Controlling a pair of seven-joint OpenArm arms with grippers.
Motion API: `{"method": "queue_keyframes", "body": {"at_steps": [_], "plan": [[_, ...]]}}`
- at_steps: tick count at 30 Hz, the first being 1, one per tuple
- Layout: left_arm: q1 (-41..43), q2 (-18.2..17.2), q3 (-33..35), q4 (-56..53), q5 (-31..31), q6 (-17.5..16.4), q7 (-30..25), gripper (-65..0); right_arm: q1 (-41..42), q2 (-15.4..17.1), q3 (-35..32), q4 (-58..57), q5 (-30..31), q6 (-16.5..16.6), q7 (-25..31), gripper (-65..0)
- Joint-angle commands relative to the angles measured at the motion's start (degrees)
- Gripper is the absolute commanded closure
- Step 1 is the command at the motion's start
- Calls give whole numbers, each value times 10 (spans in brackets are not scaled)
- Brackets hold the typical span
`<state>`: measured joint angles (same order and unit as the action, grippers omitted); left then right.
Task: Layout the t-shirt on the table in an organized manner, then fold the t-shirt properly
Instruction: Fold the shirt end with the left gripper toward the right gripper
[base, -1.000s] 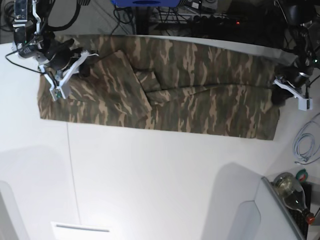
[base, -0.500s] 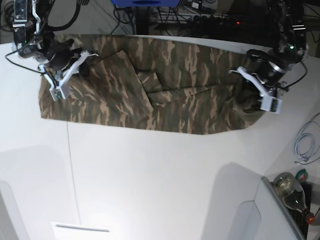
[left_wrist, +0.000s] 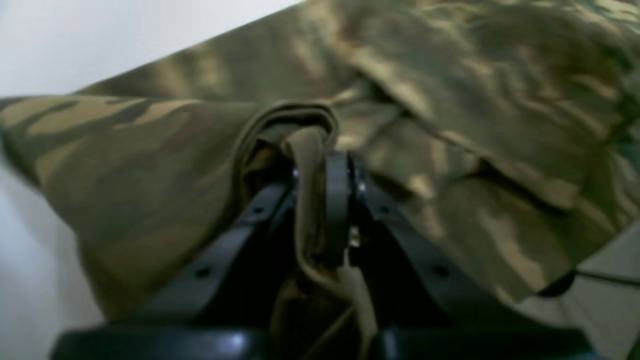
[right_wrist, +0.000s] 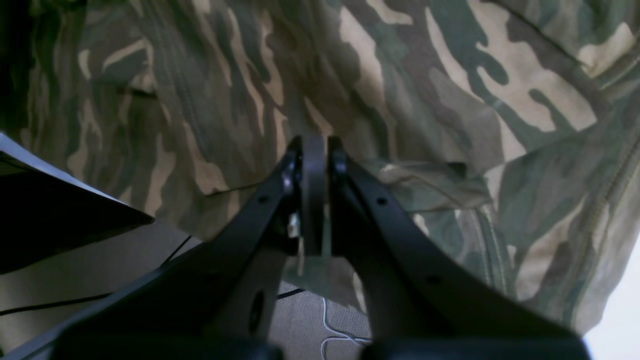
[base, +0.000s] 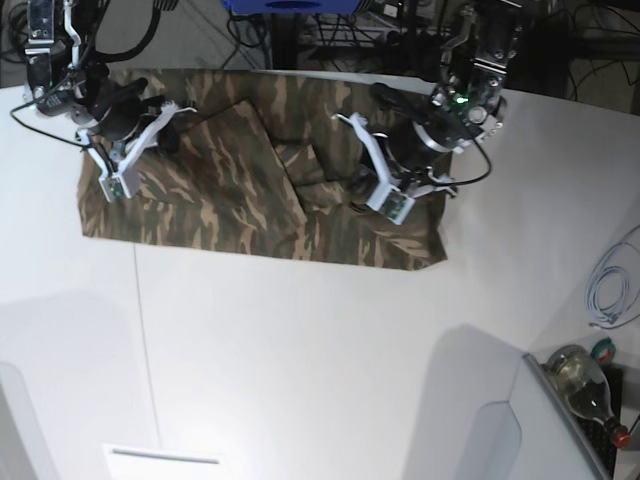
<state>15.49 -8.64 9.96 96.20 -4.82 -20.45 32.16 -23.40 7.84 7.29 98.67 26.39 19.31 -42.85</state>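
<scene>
The camouflage t-shirt (base: 230, 190) lies along the far side of the white table (base: 300, 350), with its right end doubled over toward the middle. My left gripper (base: 388, 203) is shut on a bunched fold of the shirt (left_wrist: 150, 165), with cloth pinched between the fingertips (left_wrist: 337, 170), and holds it above the shirt's middle. My right gripper (base: 112, 180) is at the shirt's left end, its jaws shut (right_wrist: 314, 150) over the shirt, with no cloth seen between them. The neck patch is hidden.
A thin dark seam line (base: 145, 340) runs down the table. A bottle (base: 585, 385) and a coiled white cable (base: 610, 290) lie at the right edge. Dark cables and gear (base: 330, 35) crowd the space behind the table.
My left gripper has swept left across the table with the shirt's right end, doubling that end over toward the middle. The right gripper has stayed in place.
</scene>
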Motion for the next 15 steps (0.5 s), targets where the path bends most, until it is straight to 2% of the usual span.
{"method": "queue_keyframes", "body": {"at_steps": [1, 5, 15], "plan": [[-8, 2, 10, -2, -1, 3, -11, 0, 2, 5, 2, 11, 6, 5, 8, -21], [-21, 4, 32, -32, 5, 4, -11, 0, 2, 6, 2, 11, 6, 5, 8, -21], [-32, 10, 33, -46, 0, 4, -11, 0, 8, 6, 2, 10, 6, 5, 8, -21]]}}
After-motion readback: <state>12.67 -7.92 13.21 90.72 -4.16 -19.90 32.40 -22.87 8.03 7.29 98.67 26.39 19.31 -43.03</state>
